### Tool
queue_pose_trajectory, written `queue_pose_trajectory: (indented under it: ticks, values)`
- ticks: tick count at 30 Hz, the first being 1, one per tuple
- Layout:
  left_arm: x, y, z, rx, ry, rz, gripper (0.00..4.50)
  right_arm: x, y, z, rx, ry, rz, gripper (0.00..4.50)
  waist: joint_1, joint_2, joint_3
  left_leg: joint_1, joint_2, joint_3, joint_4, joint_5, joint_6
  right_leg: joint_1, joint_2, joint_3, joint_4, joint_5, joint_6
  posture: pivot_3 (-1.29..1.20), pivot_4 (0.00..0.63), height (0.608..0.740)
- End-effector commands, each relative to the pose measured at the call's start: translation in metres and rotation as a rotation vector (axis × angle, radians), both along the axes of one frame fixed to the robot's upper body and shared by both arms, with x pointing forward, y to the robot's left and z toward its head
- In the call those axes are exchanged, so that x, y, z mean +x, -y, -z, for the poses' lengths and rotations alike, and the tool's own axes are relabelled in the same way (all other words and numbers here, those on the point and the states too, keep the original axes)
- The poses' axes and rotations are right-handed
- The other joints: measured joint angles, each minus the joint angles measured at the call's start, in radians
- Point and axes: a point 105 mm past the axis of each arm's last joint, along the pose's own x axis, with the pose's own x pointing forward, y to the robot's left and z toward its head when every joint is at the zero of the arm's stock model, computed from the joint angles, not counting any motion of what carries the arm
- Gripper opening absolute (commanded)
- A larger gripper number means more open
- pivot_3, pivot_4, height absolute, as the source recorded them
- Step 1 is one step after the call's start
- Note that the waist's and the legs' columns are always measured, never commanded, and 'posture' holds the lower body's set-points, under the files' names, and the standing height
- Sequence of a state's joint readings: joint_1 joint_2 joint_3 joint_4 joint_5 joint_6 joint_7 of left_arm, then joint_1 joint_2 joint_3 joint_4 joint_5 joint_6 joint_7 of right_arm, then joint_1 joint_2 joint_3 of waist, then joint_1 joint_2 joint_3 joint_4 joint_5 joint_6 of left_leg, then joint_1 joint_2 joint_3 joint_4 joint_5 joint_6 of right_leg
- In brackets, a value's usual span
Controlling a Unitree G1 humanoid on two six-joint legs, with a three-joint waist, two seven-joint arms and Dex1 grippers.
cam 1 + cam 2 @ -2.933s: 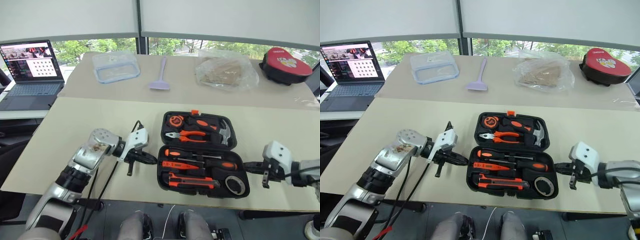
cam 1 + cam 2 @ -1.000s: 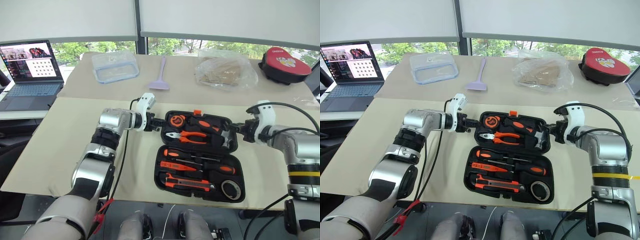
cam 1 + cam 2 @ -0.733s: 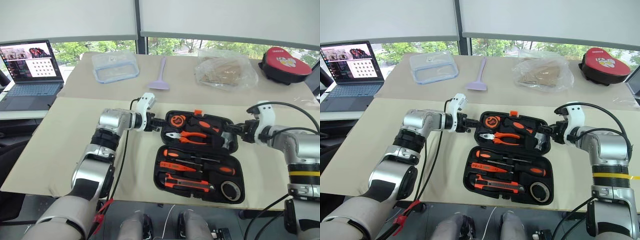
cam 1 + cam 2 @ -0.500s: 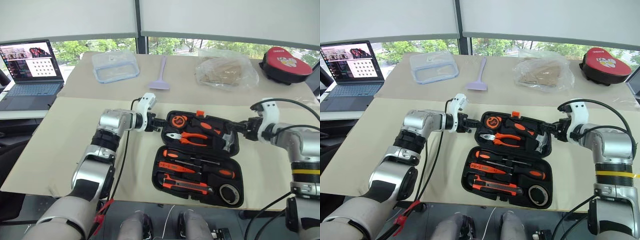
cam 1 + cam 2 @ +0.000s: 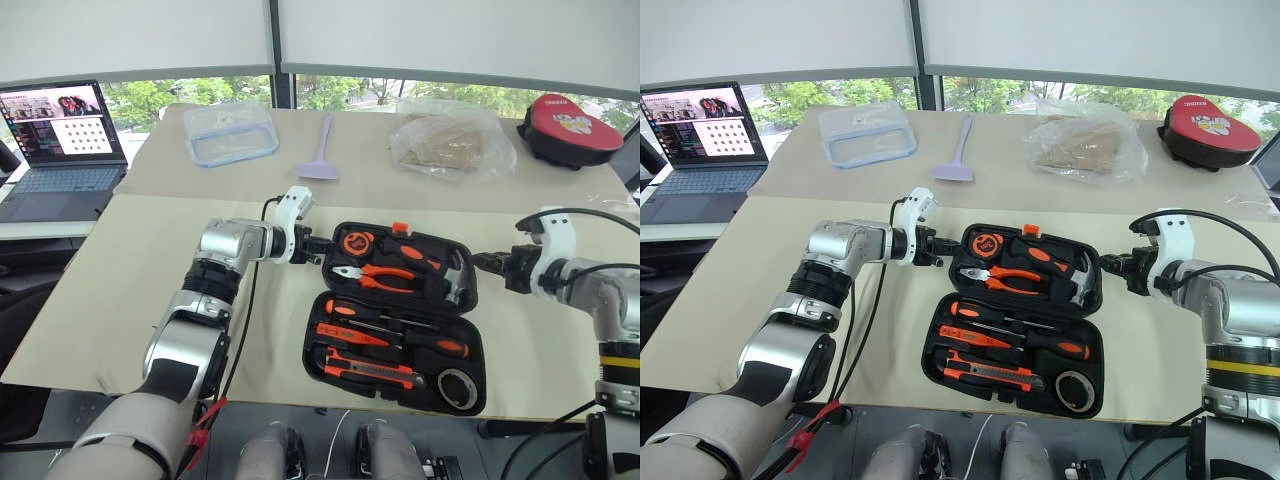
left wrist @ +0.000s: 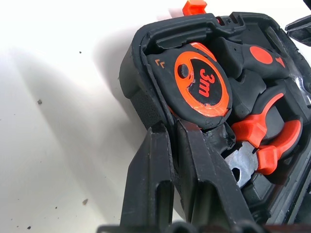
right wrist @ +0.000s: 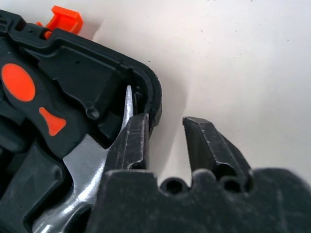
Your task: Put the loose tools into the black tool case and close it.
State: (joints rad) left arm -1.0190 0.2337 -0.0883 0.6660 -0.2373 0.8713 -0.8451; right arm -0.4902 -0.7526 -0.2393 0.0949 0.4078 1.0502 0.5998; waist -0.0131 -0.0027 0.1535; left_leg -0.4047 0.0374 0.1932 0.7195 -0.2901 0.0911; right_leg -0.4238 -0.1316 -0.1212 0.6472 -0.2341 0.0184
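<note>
Black tool case (image 5: 392, 315) lying open near the counter's (image 5: 120, 290) front edge, long axis left to right, lid half farther away, screwdrivers and knife already slotted in. Left tool (image 5: 316, 245) pinched shut on the lid's left rim — nearer of the 2. Right tool (image 7: 165, 138) narrowly parted just at the lid's right corner, gripping nothing. Lid must swing toward the robot; bare counter on both sides.
</note>
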Motion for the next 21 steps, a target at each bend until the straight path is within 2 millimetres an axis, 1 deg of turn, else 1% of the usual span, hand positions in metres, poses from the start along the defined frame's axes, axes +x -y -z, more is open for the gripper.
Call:
queue_pose_trajectory:
  ticks: [1,4,6,9,12,14,17,19,20,21]
  values:
    - [0.001,0.001,0.001,0.017,0.017,0.006,0.0,-0.001,0.005,-0.019,-0.008,0.056,0.009,1.56,0.0,0.0,0.0,0.0,0.0,0.0,0.0,0.0,0.0,0.0,0.0,0.0,0.0,0.0,0.0,0.0,0.15,0.731]
    - [0.0,0.0,0.002,0.018,0.016,0.005,0.0,-0.002,0.007,-0.026,-0.005,0.071,0.013,1.56,0.0,0.0,0.0,0.0,0.0,0.0,0.0,0.0,0.0,0.0,0.0,0.0,0.0,0.0,0.0,0.0,0.15,0.731]
    - [0.0,0.0,0.003,0.018,0.014,0.005,0.0,-0.004,0.007,-0.024,-0.019,0.057,0.012,1.56,0.0,0.0,0.0,0.0,0.0,0.0,0.0,0.0,0.0,0.0,0.0,0.0,0.0,0.0,0.0,0.0,0.15,0.731]
    - [0.0,0.0,0.003,0.017,0.013,0.004,0.0,-0.007,0.006,-0.015,-0.03,0.024,0.004,1.56,0.0,0.0,0.0,0.0,0.0,0.0,0.0,0.0,0.0,0.0,0.0,0.0,0.0,0.0,0.0,0.0,0.15,0.731]
    - [0.001,0.001,0.001,0.013,0.017,0.003,0.0,-0.01,0.004,0.003,-0.053,-0.012,-0.004,1.56,0.001,0.0,0.0,0.0,0.0,0.0,0.0,0.0,0.0,0.0,0.0,0.0,0.0,0.0,0.0,0.0,0.15,0.731]
    - [0.001,0.002,0.0,0.012,0.021,0.004,0.0,-0.009,0.003,0.007,-0.05,-0.019,-0.001,1.56,0.001,0.0,0.0,0.0,0.0,0.0,0.0,0.0,0.0,0.0,0.0,0.0,0.0,0.0,0.0,0.0,0.15,0.731]
    - [0.001,0.002,0.0,0.011,0.024,0.005,0.0,-0.009,0.002,0.008,-0.051,-0.018,-0.006,0.79,0.001,0.0,0.0,0.0,0.0,0.0,0.0,0.0,0.0,0.001,0.0,0.0,0.0,0.0,0.0,0.0,0.15,0.731]
    - [0.001,0.002,0.0,0.012,0.025,0.005,0.0,-0.008,0.001,0.006,-0.049,-0.008,-0.01,0.16,0.0,0.0,0.0,0.0,0.0,0.0,0.0,0.0,0.0,0.001,0.0,0.0,0.0,0.0,0.0,0.0,0.15,0.731]
    - [0.001,0.002,0.0,0.013,0.026,0.006,0.0,-0.007,0.001,0.004,-0.048,0.0,-0.011,0.04,0.0,0.0,0.0,0.0,0.0,0.0,0.0,0.0,0.0,0.001,0.0,0.0,0.0,0.0,0.0,0.0,0.15,0.731]
    - [0.0,0.001,0.001,0.013,0.028,0.006,0.0,-0.006,0.001,0.002,-0.047,0.008,-0.013,0.04,0.0,0.0,0.0,0.0,0.0,0.0,0.0,0.0,0.0,0.001,0.0,0.0,0.0,0.0,0.0,0.0,0.15,0.731]
